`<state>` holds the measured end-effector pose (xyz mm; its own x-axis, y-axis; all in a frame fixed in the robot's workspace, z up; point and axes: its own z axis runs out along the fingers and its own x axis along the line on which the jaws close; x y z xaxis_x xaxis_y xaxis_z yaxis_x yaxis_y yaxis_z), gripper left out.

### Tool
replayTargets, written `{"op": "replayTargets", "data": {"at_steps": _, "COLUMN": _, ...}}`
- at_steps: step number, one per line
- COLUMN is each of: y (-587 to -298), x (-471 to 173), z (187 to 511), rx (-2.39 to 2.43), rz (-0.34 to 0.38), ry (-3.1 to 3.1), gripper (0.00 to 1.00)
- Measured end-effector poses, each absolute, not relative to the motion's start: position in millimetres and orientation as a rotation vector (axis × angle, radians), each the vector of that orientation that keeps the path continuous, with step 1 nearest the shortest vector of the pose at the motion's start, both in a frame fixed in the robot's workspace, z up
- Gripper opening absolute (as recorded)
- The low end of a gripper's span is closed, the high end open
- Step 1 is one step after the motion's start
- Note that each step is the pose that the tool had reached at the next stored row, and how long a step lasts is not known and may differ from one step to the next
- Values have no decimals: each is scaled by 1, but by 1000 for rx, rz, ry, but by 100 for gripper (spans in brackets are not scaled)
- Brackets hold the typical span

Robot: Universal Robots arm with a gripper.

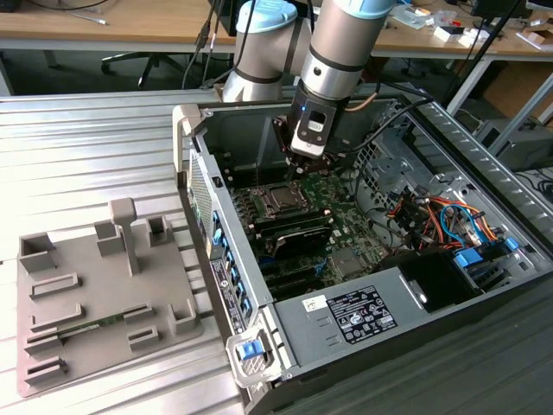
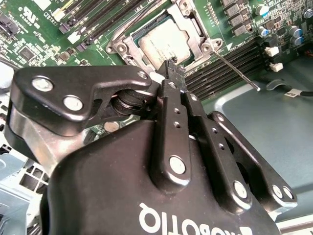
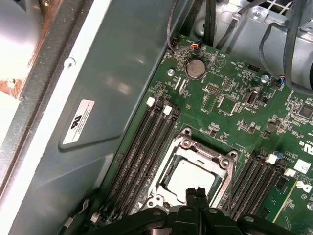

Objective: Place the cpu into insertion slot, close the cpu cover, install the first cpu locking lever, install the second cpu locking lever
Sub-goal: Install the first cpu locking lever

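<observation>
Find the cpu (image 2: 164,41) seated in the socket (image 2: 119,48) on the motherboard (image 2: 34,34), cpu cover (image 2: 198,36) lowered round it. Fingers (image 2: 172,68) together, empty, at socket's edge. Likely thin, light, stiff, fragile: grip edges only.

The arm (image 1: 341,43) reaches steeply down, its wrist nearly vertical. The tool (image 2: 173,72) points downward, and its two fingers (image 2: 168,105) are pressed together, tip against tip.
</observation>
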<state>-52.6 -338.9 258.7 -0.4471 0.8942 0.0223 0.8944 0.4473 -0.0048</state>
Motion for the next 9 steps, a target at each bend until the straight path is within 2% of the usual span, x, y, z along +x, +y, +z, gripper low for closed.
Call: {"op": "replayTargets", "data": {"at_steps": 9, "y": -339, "x": -53, "z": 259, "rx": -1591, "rz": -11, "ry": -2684, "gripper": 11}}
